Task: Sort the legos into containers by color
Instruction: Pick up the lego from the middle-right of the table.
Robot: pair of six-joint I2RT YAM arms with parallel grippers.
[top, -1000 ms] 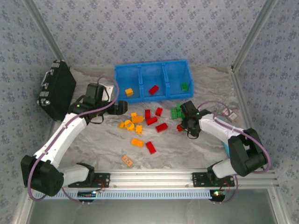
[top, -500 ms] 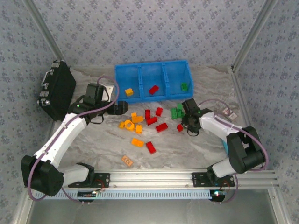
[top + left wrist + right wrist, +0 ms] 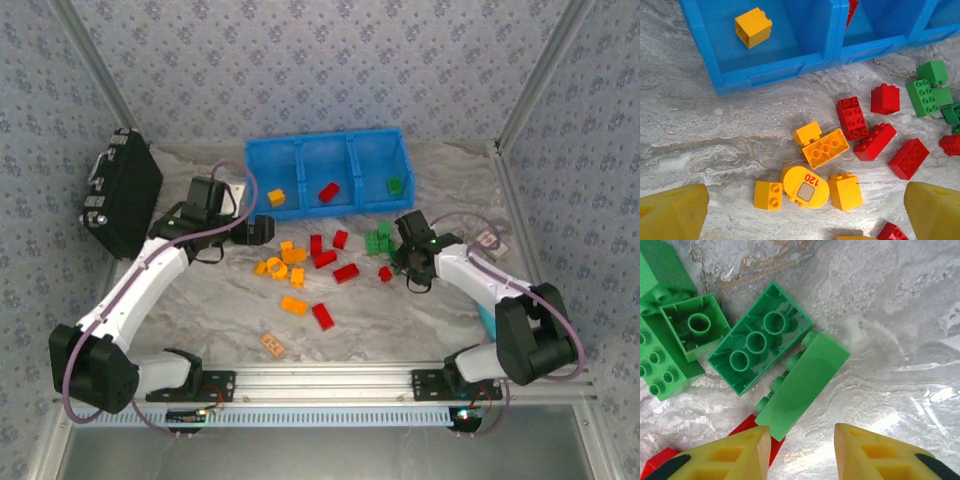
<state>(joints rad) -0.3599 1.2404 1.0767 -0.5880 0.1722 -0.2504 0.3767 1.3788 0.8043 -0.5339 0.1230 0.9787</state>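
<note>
Right wrist: right gripper (image 3: 801,432) is hovering, jaws slightly parted, empty, over glossy studded green legos (image 3: 760,342) on veined marbled table (image 3: 900,315); left gripper (image 3: 805,190) is gaping wide.

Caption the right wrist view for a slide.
Right jaws, slightly apart, poised over green bricks and a red brick on the marbled table; the nearest green brick lies on its side.

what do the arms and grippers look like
Both the left arm and right arm have white links, black joints and bases, with a thin purple cable looping alongside. The left gripper and right gripper are black with blocky yellow fingers.
</note>
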